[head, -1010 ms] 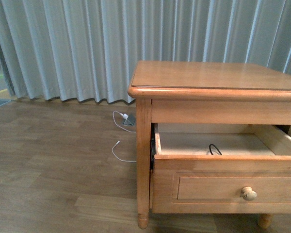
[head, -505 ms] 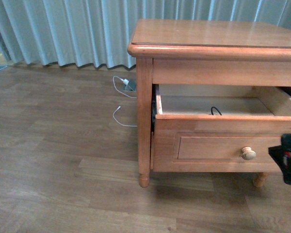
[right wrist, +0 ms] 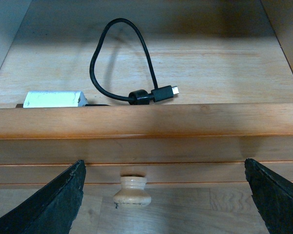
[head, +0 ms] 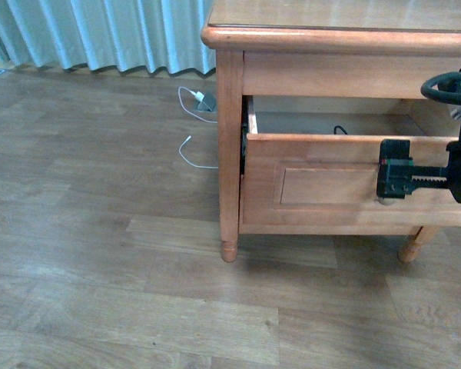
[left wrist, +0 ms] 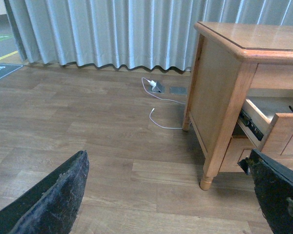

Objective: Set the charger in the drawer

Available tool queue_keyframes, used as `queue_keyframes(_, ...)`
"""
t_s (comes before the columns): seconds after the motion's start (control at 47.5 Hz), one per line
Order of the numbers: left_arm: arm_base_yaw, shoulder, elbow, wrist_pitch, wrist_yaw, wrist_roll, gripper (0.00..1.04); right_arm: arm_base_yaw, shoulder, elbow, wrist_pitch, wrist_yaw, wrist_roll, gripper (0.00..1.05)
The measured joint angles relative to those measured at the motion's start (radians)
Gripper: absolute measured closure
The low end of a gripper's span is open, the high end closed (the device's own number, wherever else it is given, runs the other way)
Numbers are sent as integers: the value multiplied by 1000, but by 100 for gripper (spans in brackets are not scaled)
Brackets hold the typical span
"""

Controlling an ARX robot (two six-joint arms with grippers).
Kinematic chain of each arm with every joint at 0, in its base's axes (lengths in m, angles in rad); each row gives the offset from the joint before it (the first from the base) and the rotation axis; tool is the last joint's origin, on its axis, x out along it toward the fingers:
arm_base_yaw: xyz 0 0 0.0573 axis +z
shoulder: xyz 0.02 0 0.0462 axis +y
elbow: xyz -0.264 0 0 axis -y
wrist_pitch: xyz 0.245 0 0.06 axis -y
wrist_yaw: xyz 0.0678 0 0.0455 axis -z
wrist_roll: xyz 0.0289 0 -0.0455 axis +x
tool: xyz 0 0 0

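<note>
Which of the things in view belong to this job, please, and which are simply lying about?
Part of the job:
charger, lying in the drawer
drawer, open
right gripper, before the knob

Lying about:
white cable on the floor
curtain

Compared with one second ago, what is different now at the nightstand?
The right gripper has come into the front view and now hangs open before the drawer, around its knob but not touching it. The camera also tilted down. The drawer stays pulled out, with the charger lying inside.
</note>
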Motion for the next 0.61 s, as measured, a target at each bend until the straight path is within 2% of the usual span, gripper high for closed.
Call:
queue_keyframes(0.189,0,0,0,0,0,0,6,9,94,117,54,58,17,8)
queue_keyframes(0.61,0,0,0,0,0,0,6,18,287,385,51,168,44,8)
